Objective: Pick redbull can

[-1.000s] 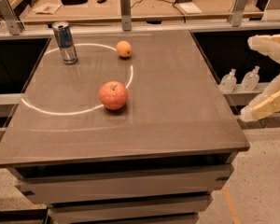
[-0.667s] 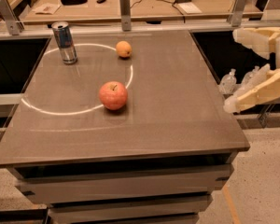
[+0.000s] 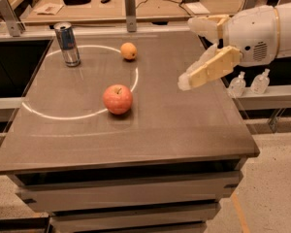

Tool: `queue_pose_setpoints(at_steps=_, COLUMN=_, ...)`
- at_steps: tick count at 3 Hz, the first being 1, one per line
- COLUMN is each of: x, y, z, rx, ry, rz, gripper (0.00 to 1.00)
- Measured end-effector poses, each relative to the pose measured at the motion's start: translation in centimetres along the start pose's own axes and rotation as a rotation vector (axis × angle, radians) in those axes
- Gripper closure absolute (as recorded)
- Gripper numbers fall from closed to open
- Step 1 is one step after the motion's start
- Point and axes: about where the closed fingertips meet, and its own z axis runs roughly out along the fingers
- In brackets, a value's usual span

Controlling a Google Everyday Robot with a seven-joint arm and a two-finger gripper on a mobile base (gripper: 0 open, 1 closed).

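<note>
1 arm [image 3: 262, 30] frm right | gripper [image 3: 186, 54] over table [image 3: 160, 130] R-side, fingers [image 3: 213, 67] apart | redbull can [image 3: 68, 43] untouched

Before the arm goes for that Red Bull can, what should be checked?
1. Redbull can standing upright, far left of the table: ok.
2. Gripper open and empty: ok.
3. Gripper near the can: not ok; it hangs over the table's right side.
4. Space around the can for a grasp: ok, nothing touches it.
5. Straight path free: cannot tell; the small orange fruit lies near that line, while the apple sits nearer the front.
</note>
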Motion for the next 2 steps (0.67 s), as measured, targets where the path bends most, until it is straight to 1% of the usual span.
queue_pose_setpoints(at_steps=1, x=0.1, y=-0.4, z=1.3, rx=-0.001, ry=0.003, rz=0.003, gripper=0.0)
queue_pose_setpoints(at_steps=2, x=0.0, y=-3.1, z=6.0, rx=0.001, ry=-0.008, rz=0.022, gripper=0.0)
